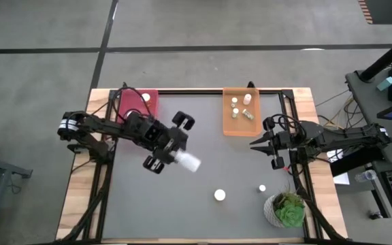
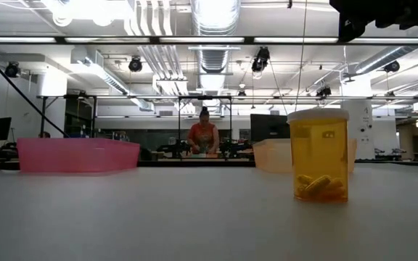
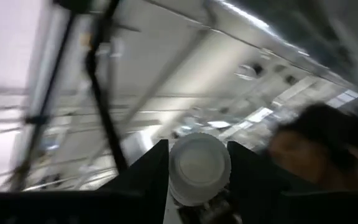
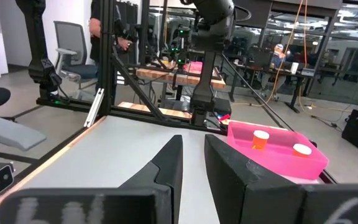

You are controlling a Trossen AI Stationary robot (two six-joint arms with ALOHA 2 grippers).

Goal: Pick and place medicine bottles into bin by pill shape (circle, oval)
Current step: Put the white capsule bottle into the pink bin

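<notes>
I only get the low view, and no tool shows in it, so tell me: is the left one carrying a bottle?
Observer: Yes. The left tool is shut on a white-capped bottle, over the table and nearer the pink bin.
Operator: I see one bottle standing on the table. Any more?
Observer: Two stand there: a wide-capped bottle and a small-capped bottle, both near the plant.
Operator: And the right tool?
Observer: The right tool is shut and empty, beside the orange bin.
</notes>
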